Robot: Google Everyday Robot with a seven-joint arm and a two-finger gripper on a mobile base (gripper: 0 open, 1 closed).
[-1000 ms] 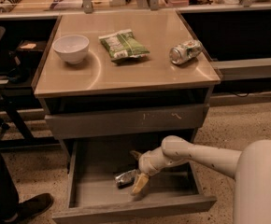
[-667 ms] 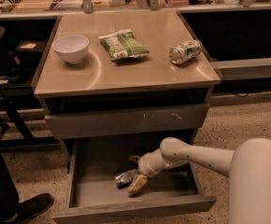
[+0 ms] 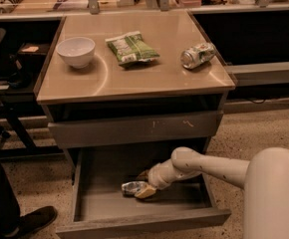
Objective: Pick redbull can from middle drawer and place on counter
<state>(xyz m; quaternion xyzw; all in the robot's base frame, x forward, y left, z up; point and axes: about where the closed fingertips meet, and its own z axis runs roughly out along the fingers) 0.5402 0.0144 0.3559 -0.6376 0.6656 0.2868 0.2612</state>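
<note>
Redbull can (image 3: 131, 187) lying on its side on the floor of the open middle drawer (image 3: 143, 223), roughly midway between the drawer's left and right walls and nearer its front than its back. The drawer is pulled well out from below the cabinet, under a closed drawer front (image 3: 99, 132) that bears small scratch marks. The gripper (image 3: 144, 187) is inside the drawer, touching the right end of the can; whether it has closed on the can cannot be told. The pale arm (image 3: 204, 166) reaches the gripper from the lower right, crossing the drawer's right wall.

The counter (image 3: 149, 78) tops the cabinet. On it stand or lie three items: a white bowl (image 3: 75, 51), upright near the left edge about midway along it; a green snack bag (image 3: 131, 48), flat near the middle of the counter; and a fatter can (image 3: 198, 55) with green and red print, on its side close to the right edge. All three sit well apart from one another.

A dark shoe (image 3: 32, 221) rests on the speckled floor left of the drawer.
</note>
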